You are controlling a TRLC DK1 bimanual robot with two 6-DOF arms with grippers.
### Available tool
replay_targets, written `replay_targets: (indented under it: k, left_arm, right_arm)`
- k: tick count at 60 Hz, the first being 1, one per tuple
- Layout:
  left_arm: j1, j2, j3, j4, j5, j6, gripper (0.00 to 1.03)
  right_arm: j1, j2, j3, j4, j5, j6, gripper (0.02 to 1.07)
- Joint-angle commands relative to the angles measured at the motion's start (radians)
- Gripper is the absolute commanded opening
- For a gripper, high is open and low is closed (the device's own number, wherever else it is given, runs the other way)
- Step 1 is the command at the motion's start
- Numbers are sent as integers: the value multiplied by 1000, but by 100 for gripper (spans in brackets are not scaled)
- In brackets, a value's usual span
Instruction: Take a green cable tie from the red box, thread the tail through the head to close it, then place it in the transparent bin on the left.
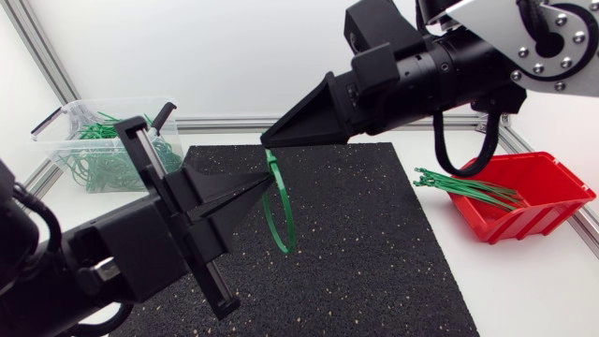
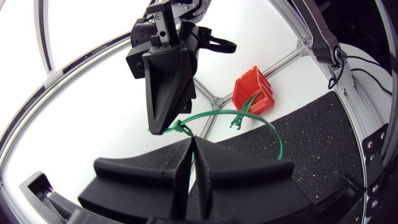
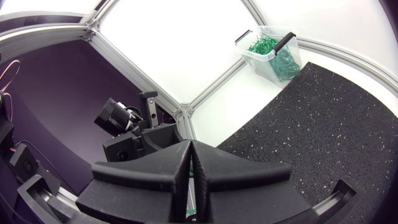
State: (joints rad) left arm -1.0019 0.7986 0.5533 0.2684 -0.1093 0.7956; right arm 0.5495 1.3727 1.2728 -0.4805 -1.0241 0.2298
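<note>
**Head view, with both wrist views.** Two arms meet above the middle of the speckled black mat (image 1: 356, 253), which lies on the white counter (image 1: 524, 290).

- **(a)** The left claw (image 1: 265, 179) comes in from the lower left. Its fingers are pressed together with no gap between them, and its tip is at the upper part of the loop. The views do not show whether the strap lies between the fingers.
- **(b)** The right claw (image 1: 270, 141) comes in from the upper right and points down and left. Its fingers are clamped on the green cable tie (image 1: 290, 223), and in the right wrist view a sliver of green shows in the seam between them. In the left wrist view a short end of strap sticks out past its tip.
- **(c)** The tie is bent into a closed loop and held in the air above the mat. It hangs below the two tips, and its head (image 2: 180, 127) sits just beside them.
- **(d)** The red box (image 1: 547, 178) stands at the right edge of the mat. A bundle of straight green ties (image 1: 463, 187) juts over its left rim.
- **(e)** The transparent bin (image 1: 70, 154) stands at the far left corner, well apart from both claws. It holds a heap of looped green ties (image 1: 112, 164).
</note>
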Motion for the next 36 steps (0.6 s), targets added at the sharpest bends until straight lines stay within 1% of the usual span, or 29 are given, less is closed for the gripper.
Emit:
replay_targets:
  k: [1, 9, 18, 23, 28, 29, 31, 34, 36]
  left_arm:
    - [-66, -4, -55, -18, 16, -9, 4]
    - [-119, -12, -61, -21, -24, -26, 4]
    - [-138, -27, -89, -20, -41, -35, 4]
    - [-133, -33, -101, -18, -61, -44, 4]
    - [-99, -39, -99, -31, -72, -65, 4]
    - [-84, -39, -99, -34, -72, -68, 4]
    - [-44, -38, -102, -31, -72, -70, 4]
    - [46, -33, -99, -28, -56, -75, 4]
    - [138, -30, -92, -38, 3, -98, 4]
  right_arm:
    - [-23, 48, 63, 26, 29, 25, 8]
    - [-25, 89, 69, 31, 36, 26, 8]
    - [-26, 106, 62, 29, 44, 42, 8]
    - [-25, 112, 48, 13, 41, 39, 8]
    - [-22, 108, 20, 3, 39, 14, 9]
    - [-23, 103, 13, 3, 41, 5, 12]
    - [-25, 95, -1, 5, 41, -7, 26]
    - [-28, 81, -27, 3, 45, -30, 58]
    - [-33, 69, -46, 3, 59, -53, 80]
